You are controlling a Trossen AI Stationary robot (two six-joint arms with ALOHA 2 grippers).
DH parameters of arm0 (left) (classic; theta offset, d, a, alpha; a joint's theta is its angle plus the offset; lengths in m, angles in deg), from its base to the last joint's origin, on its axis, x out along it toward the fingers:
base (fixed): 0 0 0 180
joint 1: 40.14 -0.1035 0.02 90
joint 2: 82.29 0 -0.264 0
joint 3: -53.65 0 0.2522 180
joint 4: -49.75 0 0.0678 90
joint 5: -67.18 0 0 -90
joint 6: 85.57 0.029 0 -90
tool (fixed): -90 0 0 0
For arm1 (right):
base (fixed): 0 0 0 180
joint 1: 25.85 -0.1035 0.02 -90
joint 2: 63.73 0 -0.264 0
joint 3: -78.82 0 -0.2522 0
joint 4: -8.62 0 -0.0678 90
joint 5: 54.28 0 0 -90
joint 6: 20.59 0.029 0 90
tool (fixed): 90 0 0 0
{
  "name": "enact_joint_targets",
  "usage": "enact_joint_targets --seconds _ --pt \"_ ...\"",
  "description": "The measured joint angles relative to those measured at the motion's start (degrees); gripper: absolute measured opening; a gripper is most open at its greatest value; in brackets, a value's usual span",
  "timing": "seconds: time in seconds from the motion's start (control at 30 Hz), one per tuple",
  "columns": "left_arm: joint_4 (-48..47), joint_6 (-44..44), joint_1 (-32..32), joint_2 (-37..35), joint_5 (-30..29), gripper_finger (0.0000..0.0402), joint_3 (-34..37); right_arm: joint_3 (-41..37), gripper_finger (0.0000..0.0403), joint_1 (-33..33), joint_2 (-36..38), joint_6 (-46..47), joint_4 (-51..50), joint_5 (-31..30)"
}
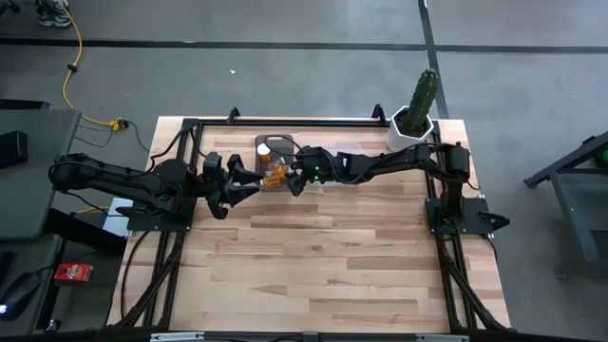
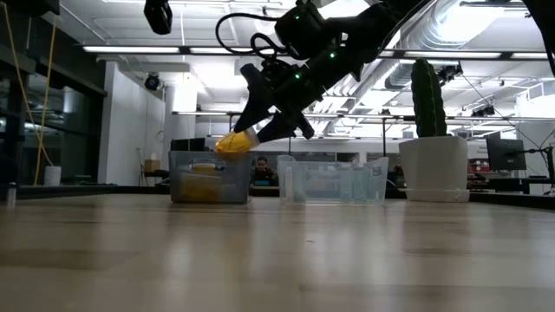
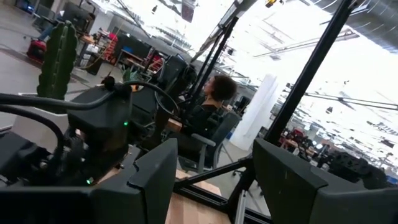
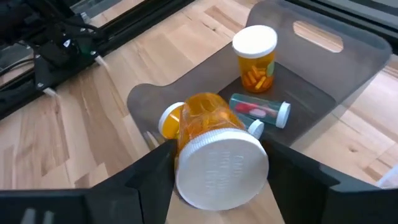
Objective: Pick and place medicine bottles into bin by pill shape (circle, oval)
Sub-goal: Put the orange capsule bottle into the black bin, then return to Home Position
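My right gripper (image 1: 288, 178) is opening around an amber medicine bottle (image 4: 208, 124) with a white cap, above the smoky bin (image 4: 311, 81); the low view shows the bottle (image 2: 232, 142) over the left bin (image 2: 208, 178). In that bin an amber bottle (image 4: 255, 57) stands upright, and a clear bottle (image 4: 261, 111) and another amber one (image 4: 169, 121) lie on their sides. My left gripper (image 1: 239, 182) is open and empty just left of the bin, and its wrist view (image 3: 214, 180) shows nothing between the fingers. My right gripper is releasing the amber bottle from between its two fingers (image 4: 152, 171) at the sides of the cap end (image 4: 222, 165). The bottle lies along the fingers, cap toward the wrist and body sticking out past the fingertips. It tilts downward, lifted clear above the bin.
A second, clear bin (image 2: 334, 179) stands right of the first in the low view. A white pot with a green cactus (image 1: 416, 106) stands at the table's far right corner. Bare wood (image 1: 313, 266) covers the near half. A person (image 3: 208, 106) sits beyond the table.
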Motion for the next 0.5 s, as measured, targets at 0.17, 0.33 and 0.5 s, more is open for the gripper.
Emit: enact_joint_targets --seconds 0.17,0.33,0.5 --pt "-0.01 0.01 0.0 0.0 0.06 0.0197 0.0 0.0 0.0268 -0.27 0.0 0.46 0.0 0.02" --pt "-0.02 0.39 0.0 0.0 0.09 0.0197 0.0 0.0 0.031 -0.05 0.12 2.27 -0.06 0.14" --pt "-0.19 0.42 0.0 0.0 0.1 0.0197 -0.02 -0.07 0.0318 0.42 4.29 -1.39 -0.75 3.76"
